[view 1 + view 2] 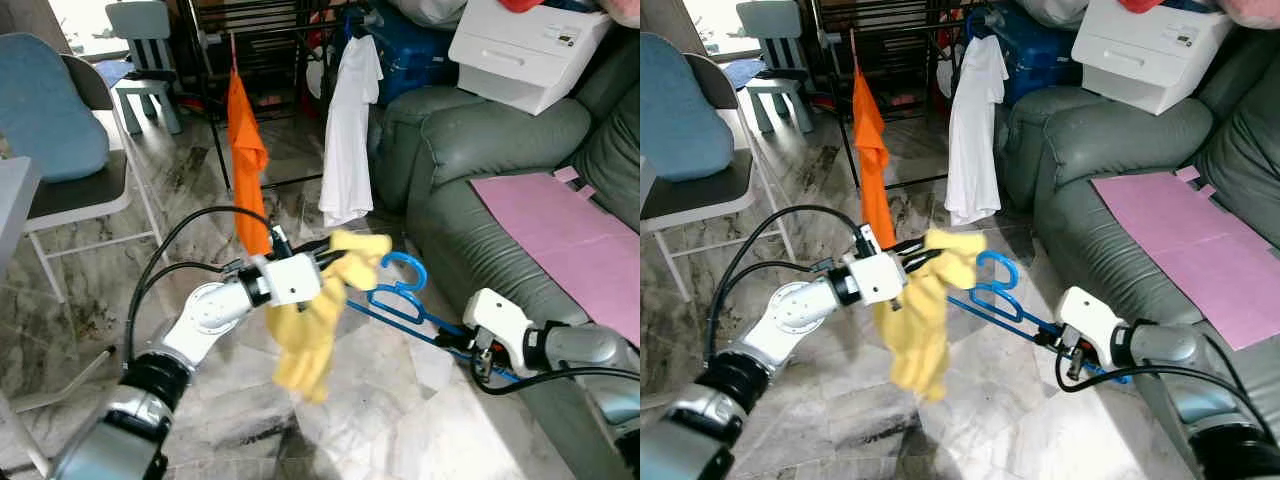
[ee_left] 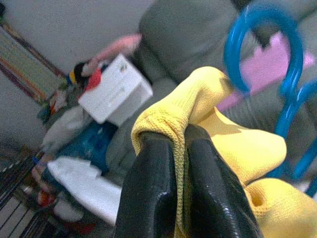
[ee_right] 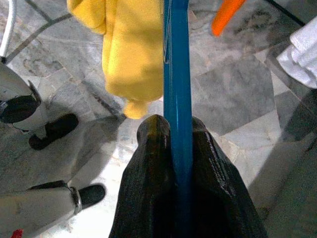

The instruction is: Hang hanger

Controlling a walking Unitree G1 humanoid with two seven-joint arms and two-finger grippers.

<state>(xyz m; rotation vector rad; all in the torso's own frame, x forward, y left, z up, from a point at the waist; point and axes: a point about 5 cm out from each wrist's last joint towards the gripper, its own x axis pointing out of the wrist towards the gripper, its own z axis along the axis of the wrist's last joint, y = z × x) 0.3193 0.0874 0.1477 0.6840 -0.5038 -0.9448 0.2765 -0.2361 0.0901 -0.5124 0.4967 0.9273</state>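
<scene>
A blue plastic hanger (image 1: 400,295) is held out over the floor in front of the sofa. My right gripper (image 1: 462,340) is shut on its lower bar (image 3: 177,99). A yellow garment (image 1: 315,325) hangs from my left gripper, beside the hook (image 2: 257,44). My left gripper (image 1: 328,262) is shut on a fold of that yellow cloth (image 2: 185,111), its black fingers (image 2: 153,188) pinching it tight. An orange garment (image 1: 247,160) and a white shirt (image 1: 347,130) hang on the dark clothes rack (image 1: 215,110) behind.
A grey-green sofa (image 1: 470,170) with a pink sheet (image 1: 570,235) fills the right side. A white printer (image 1: 525,45) sits on its arm. A chair with a blue cushion (image 1: 50,110) stands at the left, a small blue-grey chair (image 1: 145,55) beyond. Marble floor (image 1: 400,420) lies below.
</scene>
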